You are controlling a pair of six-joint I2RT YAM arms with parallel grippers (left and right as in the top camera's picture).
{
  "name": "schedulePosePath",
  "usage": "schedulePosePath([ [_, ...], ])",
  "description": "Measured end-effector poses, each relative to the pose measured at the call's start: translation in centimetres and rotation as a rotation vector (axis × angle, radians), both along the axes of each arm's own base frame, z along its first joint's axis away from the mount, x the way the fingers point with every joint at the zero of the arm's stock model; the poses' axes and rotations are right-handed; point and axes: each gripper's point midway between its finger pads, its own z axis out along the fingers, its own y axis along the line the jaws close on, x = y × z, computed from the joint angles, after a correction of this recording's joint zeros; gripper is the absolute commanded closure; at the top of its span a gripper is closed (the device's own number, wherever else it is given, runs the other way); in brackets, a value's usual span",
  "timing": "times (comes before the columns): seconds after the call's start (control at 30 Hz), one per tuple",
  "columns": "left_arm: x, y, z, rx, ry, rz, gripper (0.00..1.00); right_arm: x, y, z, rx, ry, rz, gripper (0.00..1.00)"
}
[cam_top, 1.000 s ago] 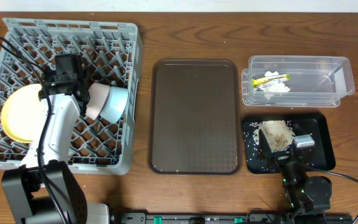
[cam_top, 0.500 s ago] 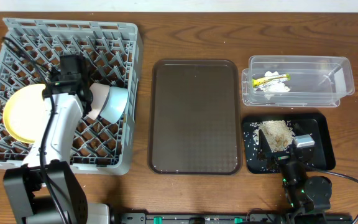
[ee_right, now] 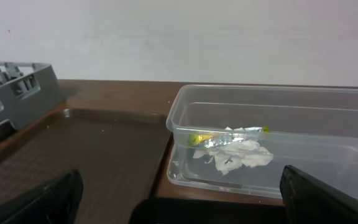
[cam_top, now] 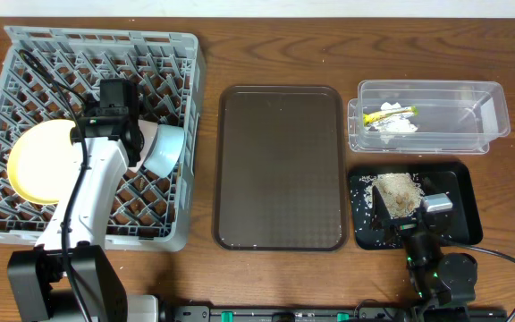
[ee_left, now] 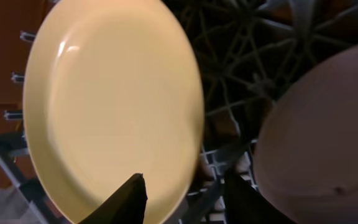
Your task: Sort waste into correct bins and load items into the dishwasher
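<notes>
We find plate (cam_top: 36,163) upright in rack (cam_top: 27,52), left side. Left gripper (ee_left: 188,194) fingers parted astride rim, apparently not pinching. Right gripper (ee_right: 182,198) spread, empty. Risk: retreating finger snags rim, topples plate.

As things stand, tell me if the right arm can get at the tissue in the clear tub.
Probably yes. The right gripper is open, the clear tub is open-topped just ahead of it, and the tissue lies uncovered.

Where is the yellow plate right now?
In the overhead view, the yellow plate sits in the left side of the grey rack, just left of the white bowl.
</notes>
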Motion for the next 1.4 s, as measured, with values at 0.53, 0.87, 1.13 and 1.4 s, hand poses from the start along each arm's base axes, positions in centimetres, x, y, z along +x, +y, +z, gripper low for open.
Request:
schedulePosePath([
  [0.53,0.2,2.1,-3.5,0.039,0.088,0.049,0.92,0.0,0.0,0.0,0.000,0.000,0.000,0.01],
  [0.87,-0.1,1.0,-3.4,-0.039,0.090,0.016,0.92,0.0,0.0,0.0,0.000,0.000,0.000,0.01],
  [1.13,0.0,-2.8,1.4,-0.243,-0.104,-0.073,0.92,0.0,0.0,0.0,0.000,0.000,0.000,0.01],
  [1.4,0.5,-9.0,6.8,-0.539,-0.324,-0.262,0.92,0.0,0.0,0.0,0.000,0.000,0.000,0.01],
])
